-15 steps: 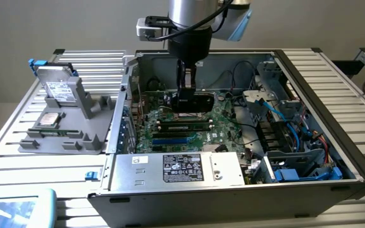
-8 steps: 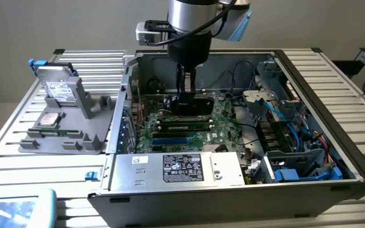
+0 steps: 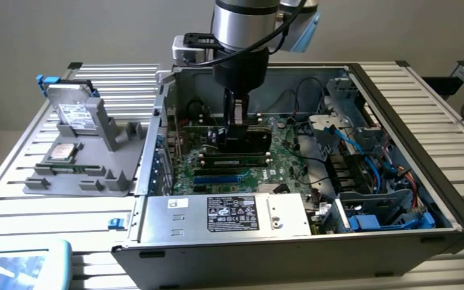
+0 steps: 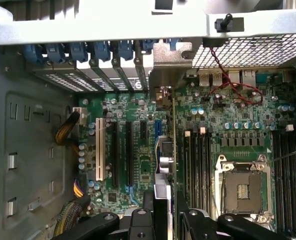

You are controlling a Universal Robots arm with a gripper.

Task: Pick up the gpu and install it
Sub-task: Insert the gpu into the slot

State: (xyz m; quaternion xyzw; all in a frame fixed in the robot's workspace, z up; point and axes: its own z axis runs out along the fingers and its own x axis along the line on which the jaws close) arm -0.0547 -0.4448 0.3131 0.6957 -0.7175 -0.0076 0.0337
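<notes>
The gpu [image 3: 249,141] stands on edge inside the open computer case [image 3: 393,96], over the green motherboard [image 3: 287,162]. My gripper [image 3: 236,134] reaches straight down into the case and is shut on the card's upper edge. In the wrist view the gpu [image 4: 170,64] appears edge-on, its silver end bracket against the case's rear slot openings. The board's thin edge runs back from the bracket to my gripper [image 4: 165,201], over the expansion slots [image 4: 129,150] of the motherboard [image 4: 148,172]. I cannot tell whether the card's connector sits in a slot.
A grey holder [image 3: 95,175] with a silver hard drive [image 3: 75,115] stands at the exterior view's left. The power supply [image 3: 232,214] lies along the case's near side. Blue cables and a drive cage [image 3: 377,181] crowd its right side. Beside the card lies the CPU socket [image 4: 243,187].
</notes>
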